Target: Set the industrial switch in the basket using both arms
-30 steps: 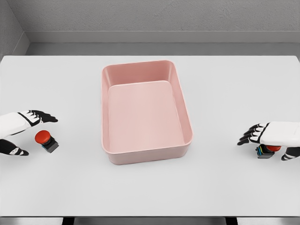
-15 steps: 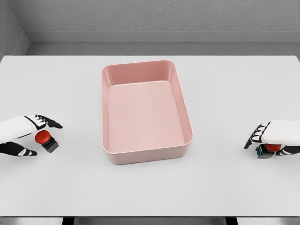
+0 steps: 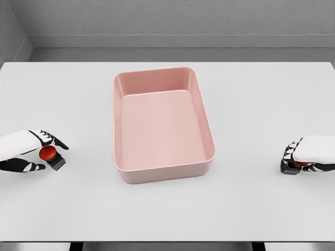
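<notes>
Pink plastic forms the basket [image 3: 163,125], a rounded rectangular tub that sits in the middle of the white table [image 3: 167,209]. Its inside holds nothing. Near the left edge, the left hand [image 3: 26,151] has its fingers and thumb still open around a switch with a red button [image 3: 49,153] on a dark base, which rests on the table well apart from the basket. Near the right edge, the right hand [image 3: 309,155] is curled over a second switch [image 3: 294,166]; only a sliver of its red cap and its dark base show beneath the white palm, and the fingers wrap down its near side. Both switches are still on the table, one on each side of the basket.
</notes>
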Action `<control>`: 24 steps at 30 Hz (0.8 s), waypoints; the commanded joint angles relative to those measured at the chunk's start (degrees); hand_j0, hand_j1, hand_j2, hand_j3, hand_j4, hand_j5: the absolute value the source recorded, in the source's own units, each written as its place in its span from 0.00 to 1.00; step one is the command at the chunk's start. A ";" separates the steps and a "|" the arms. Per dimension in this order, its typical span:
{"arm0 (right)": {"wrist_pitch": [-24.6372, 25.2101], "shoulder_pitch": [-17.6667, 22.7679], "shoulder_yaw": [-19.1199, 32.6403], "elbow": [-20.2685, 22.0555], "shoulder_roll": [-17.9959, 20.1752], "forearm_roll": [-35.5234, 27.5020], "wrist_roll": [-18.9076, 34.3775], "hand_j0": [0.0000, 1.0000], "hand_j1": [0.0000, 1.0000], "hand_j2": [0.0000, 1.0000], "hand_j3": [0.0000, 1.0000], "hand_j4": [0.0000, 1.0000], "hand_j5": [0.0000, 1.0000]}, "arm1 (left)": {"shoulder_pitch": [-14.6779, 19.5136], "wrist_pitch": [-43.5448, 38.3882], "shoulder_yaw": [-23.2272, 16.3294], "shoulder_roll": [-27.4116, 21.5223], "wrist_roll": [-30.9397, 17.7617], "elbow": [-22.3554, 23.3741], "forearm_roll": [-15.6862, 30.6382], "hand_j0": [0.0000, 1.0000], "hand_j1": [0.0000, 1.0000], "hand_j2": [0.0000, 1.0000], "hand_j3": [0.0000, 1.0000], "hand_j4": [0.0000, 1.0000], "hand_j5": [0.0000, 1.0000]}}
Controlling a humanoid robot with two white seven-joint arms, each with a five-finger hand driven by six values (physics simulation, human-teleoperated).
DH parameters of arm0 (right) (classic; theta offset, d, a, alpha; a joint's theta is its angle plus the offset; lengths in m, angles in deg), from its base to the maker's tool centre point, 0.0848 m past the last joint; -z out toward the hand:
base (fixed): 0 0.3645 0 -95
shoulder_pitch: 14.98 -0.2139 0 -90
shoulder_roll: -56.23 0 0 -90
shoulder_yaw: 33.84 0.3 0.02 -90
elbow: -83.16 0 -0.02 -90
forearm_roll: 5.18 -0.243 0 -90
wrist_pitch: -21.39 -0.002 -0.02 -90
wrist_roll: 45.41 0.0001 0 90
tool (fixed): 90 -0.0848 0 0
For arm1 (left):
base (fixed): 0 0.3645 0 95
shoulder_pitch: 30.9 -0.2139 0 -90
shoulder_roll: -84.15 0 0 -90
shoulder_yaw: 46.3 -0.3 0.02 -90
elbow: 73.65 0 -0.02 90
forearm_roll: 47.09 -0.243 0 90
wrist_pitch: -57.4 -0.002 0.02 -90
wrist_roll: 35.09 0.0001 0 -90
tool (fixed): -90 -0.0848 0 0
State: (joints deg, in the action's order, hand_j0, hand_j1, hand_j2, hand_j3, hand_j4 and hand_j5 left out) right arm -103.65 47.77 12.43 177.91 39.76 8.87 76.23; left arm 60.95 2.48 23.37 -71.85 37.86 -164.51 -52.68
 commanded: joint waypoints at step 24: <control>0.03 -0.35 3.39 0.62 0.92 -0.43 0.17 0.56 0.56 0.56 0.56 0.56 0.56 | -0.44 -0.09 0.11 0.25 -0.26 0.07 0.40 0.46 0.46 0.46 0.46 0.46 0.46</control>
State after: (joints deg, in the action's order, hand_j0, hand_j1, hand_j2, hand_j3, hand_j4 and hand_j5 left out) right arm -103.73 47.42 15.50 178.36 40.55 8.79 76.42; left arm 60.51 2.50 23.46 -71.50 37.60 -164.42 -52.71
